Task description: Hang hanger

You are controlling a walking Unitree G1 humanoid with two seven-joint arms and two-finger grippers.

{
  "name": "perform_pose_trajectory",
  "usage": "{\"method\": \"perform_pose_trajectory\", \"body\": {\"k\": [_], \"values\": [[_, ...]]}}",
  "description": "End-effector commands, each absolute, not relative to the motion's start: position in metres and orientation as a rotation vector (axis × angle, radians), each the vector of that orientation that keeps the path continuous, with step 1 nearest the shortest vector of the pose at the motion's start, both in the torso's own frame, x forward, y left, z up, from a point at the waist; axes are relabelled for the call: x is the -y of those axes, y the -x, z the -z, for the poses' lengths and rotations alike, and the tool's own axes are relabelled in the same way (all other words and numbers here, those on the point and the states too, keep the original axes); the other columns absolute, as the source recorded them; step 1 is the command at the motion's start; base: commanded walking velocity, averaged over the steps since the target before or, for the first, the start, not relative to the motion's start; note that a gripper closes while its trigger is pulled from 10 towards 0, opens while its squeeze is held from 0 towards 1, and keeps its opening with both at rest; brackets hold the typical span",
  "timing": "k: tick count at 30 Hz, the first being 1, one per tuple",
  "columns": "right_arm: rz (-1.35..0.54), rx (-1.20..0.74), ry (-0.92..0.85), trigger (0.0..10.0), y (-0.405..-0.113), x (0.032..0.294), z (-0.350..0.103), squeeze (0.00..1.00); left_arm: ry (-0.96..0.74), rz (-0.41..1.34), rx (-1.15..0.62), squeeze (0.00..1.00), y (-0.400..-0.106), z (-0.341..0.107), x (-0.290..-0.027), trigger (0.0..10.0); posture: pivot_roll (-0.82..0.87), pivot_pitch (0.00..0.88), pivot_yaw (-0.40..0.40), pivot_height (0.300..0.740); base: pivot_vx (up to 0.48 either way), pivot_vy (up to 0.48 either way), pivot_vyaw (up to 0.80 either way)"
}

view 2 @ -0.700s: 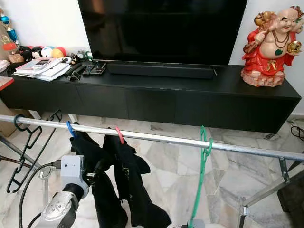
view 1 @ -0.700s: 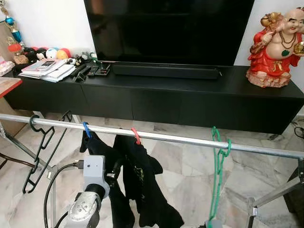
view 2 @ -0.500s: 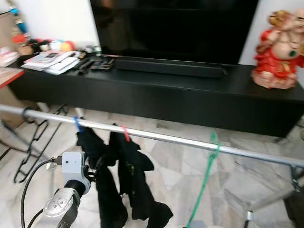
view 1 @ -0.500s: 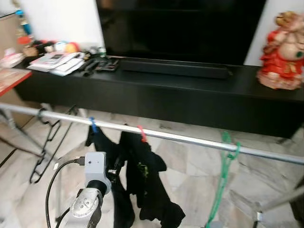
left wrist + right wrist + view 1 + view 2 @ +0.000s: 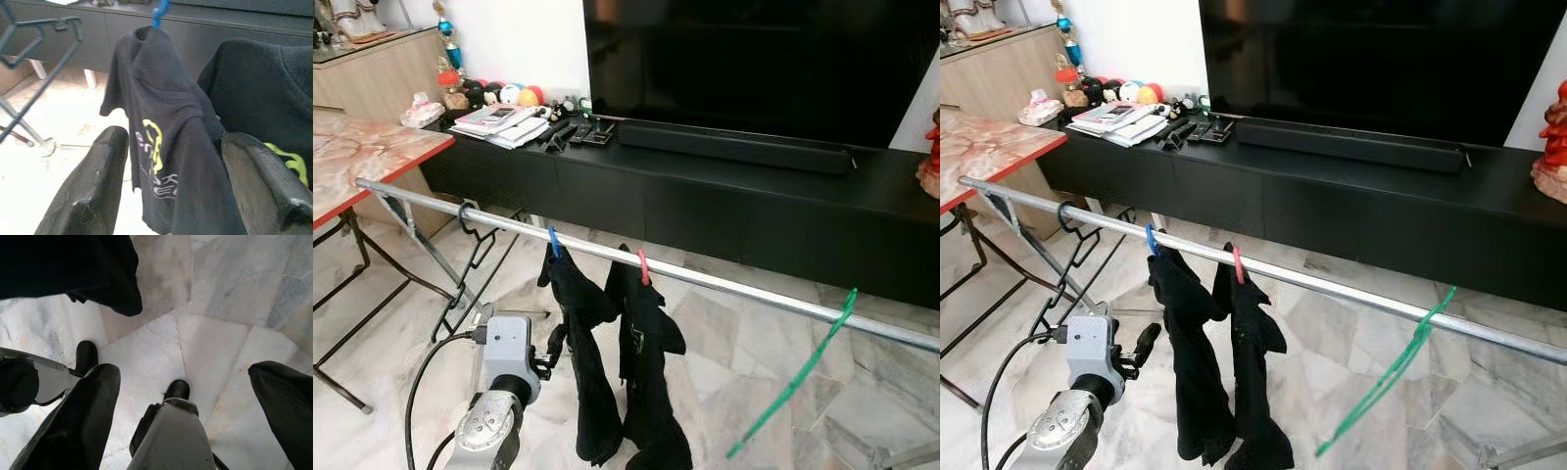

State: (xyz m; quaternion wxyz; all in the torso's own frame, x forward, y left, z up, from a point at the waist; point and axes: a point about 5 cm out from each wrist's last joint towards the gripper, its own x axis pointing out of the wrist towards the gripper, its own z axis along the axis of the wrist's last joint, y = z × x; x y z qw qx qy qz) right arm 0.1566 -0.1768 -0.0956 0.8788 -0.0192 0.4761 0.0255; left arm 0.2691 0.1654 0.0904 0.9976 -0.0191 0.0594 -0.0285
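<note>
Down below the rail, the right tool (image 5: 183, 372) hangs released and empty, fingers spread wide over the marble floor (image 5: 230, 293), pointing at the robot's own feet. A moment ago the green hanger (image 5: 793, 372) hung straight down from the rail (image 5: 734, 287). Now it slants hard, lower end kicked toward the robot's left, with its hook end up at the rail on the robot's right. Whether the hook is fully seated can't be told from here. Judgement: the hanger has been let go and is swinging free, so the hang step looks done or nearly done.

The left tool (image 5: 174, 139) is also unclenched and holds nothing, raised in front of the two black garments (image 5: 582, 372), with one printed garment lying just beyond its fingers (image 5: 98, 176). No contact can be made out.

Outward from there, the garments hang side by side from a blue peg (image 5: 554, 242) and a red peg (image 5: 643, 266) on the same rail. A black hanger (image 5: 470, 264) is hooked further to the robot's left.

The whole view has shifted since 0.7 s ago, and more of the left side of the room shows. That is a camera move, not the rail moving. Judgement: the risk is the swing working the hook off the rail, so it should settle before another hanger goes on
</note>
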Motion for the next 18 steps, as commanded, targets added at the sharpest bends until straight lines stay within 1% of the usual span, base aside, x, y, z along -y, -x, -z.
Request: {"method": "perform_pose_trajectory", "body": {"k": [1, 6, 14, 18], "values": [[-0.052, -0.994, 0.035, 10.0, -0.156, 0.176, 0.096, 0.00, 0.031, 0.071, -0.138, 0.00, -0.271, -0.089, -0.163, 10.0, 0.08, 0.053, 0.032, 0.740, 0.000, 0.000, 0.00], [-0.055, -0.993, 0.036, 10.0, -0.157, 0.176, 0.096, 0.00, 0.033, 0.070, -0.140, 0.00, -0.284, -0.092, -0.160, 10.0, 0.07, 0.054, 0.027, 0.740, 0.000, 0.000, 0.00], [-0.060, -0.994, 0.036, 10.0, -0.157, 0.175, 0.096, 0.00, 0.000, 0.001, -0.208, 0.00, -0.318, -0.093, -0.163, 10.0, 0.07, 0.056, 0.019, 0.740, 0.000, 0.000, 0.00], [-0.065, -0.994, 0.039, 10.0, -0.157, 0.175, 0.095, 0.00, 0.033, -0.043, -0.274, 0.00, -0.336, -0.092, -0.164, 10.0, 0.06, 0.056, 0.019, 0.740, 0.000, 0.000, 0.00]]}}
